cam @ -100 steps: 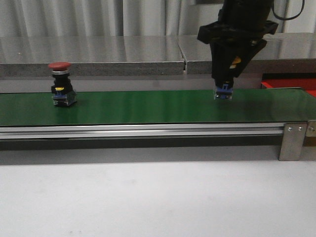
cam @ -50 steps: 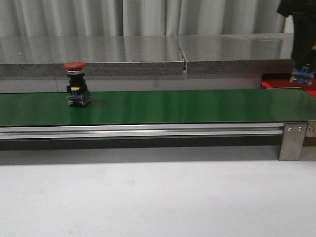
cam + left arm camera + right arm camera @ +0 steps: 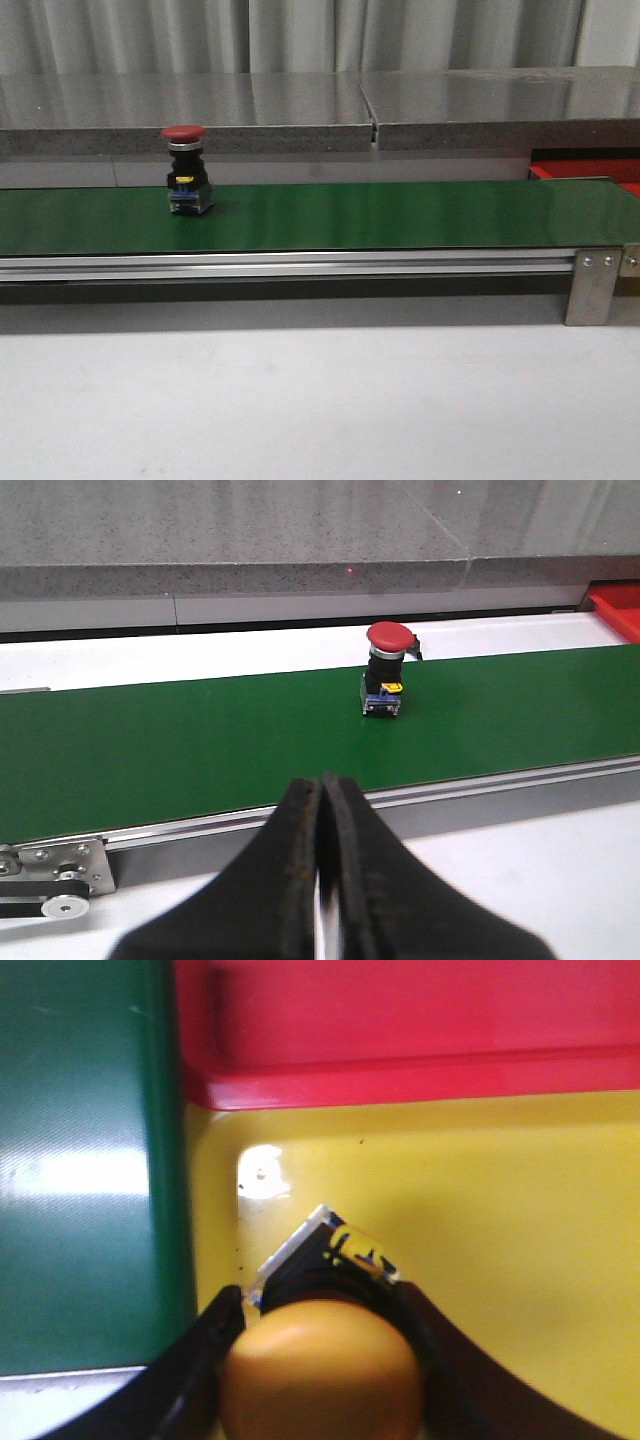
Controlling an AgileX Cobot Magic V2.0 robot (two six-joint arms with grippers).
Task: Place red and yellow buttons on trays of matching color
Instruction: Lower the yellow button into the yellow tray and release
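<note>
Right gripper (image 3: 320, 1360) clamps yellow button (image 3: 320, 1370) over yellow tray (image 3: 480, 1220); left gripper (image 3: 322, 810) closed, empty. Red button (image 3: 186, 170), belt's 9 o'clock end: rigid, light, top-heavy; grip below cap.

Even, soft indoor light; pale glare streaks the green belt (image 3: 400, 215). Right wrist view is blurred, with a white hotspot toward 9 o'clock.

You are looking at matte black fingers on the left gripper (image 3: 322, 870), each broadening from a thin tip into a wide rounded base. Your right gripper (image 3: 320, 1360) is showing the same black, curved finger shapes.
</note>
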